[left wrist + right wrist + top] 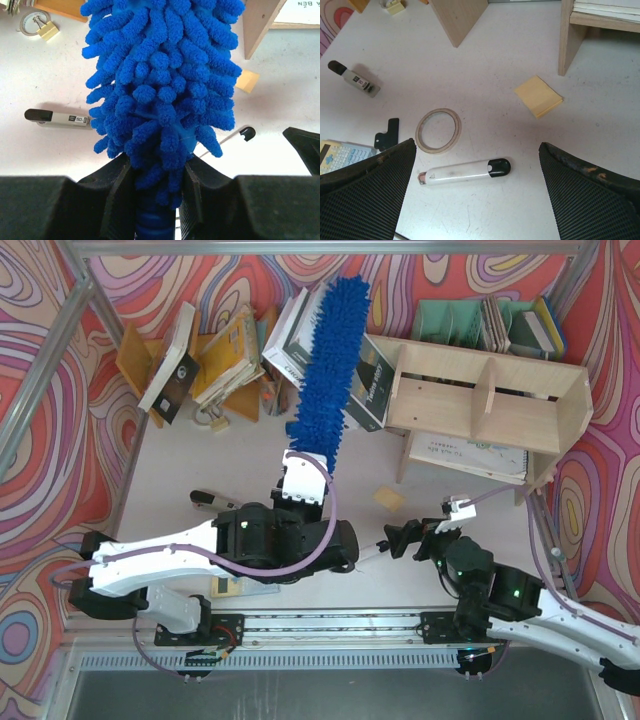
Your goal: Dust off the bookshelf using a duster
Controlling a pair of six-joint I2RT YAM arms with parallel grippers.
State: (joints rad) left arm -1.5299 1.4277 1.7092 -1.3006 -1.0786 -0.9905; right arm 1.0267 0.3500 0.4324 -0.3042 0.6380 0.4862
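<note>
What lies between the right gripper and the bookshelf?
A marker pen, a tape ring and a yellow sticky-note pad; the right wrist view shows all three.

Books (290, 330) crowd the far end of the duster (328, 365) on both sides, so it's pretty tight up there. Off to its right there's a book before the bookshelf (495, 415) starts. Under the right gripper (400, 538), jaws spread wide, a marker pen (465, 171) lies between the fingers, with a tape ring (438, 130) just left of it and a sticky pad (538, 96) ahead by the shelf leg.
</note>
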